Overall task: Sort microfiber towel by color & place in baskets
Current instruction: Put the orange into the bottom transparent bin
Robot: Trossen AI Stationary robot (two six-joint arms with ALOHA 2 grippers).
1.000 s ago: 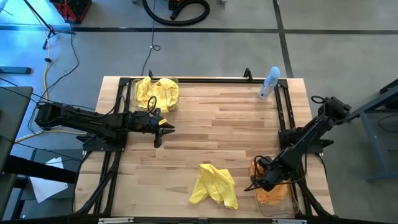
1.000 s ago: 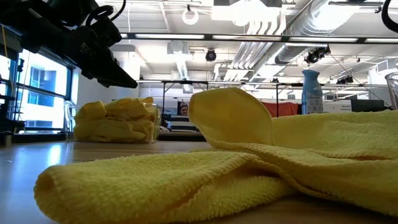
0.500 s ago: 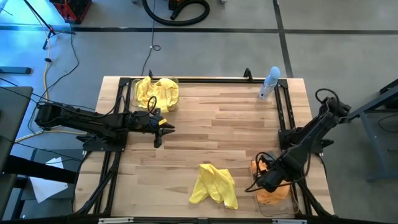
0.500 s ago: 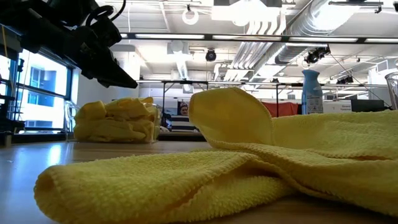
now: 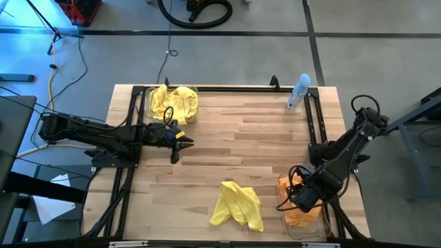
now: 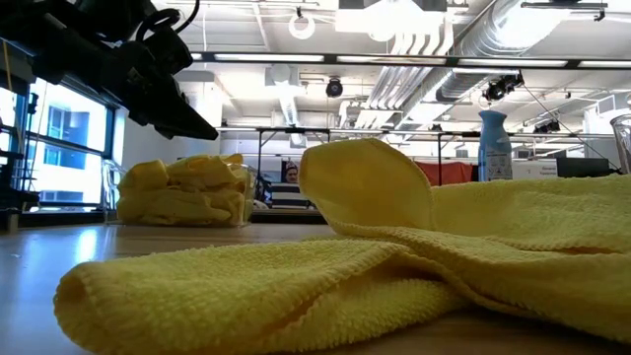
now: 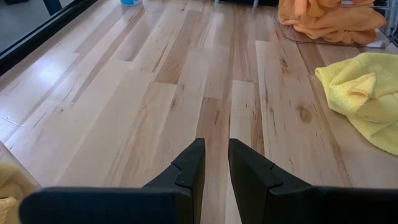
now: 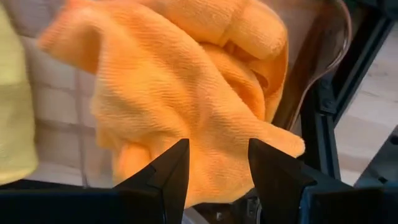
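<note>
Right gripper (image 8: pixel 214 163) is hovering over the near-right basket (image 5: pixel 324 222), fingers partly open, gripping nothing; orange towels (image 8: pixel 180 93) are lying bunched inside it. Left gripper (image 7: pixel 214 163) is waiting above the table's (image 5: pixel 234 138) left side, fingers nearly together, empty. One yellow towel (image 5: pixel 238 205) is lying loose just beside that basket. More yellow towels (image 5: pixel 173 103) are filling the far-left basket (image 5: pixel 148 93).

Yellow towel (image 6: pixel 394 266) fills foreground, seemingly crumpled.

Right gripper (image 8: pixel 214 168) low, jaws apart; left gripper (image 7: pixel 214 163) level (nearly closed).
</note>
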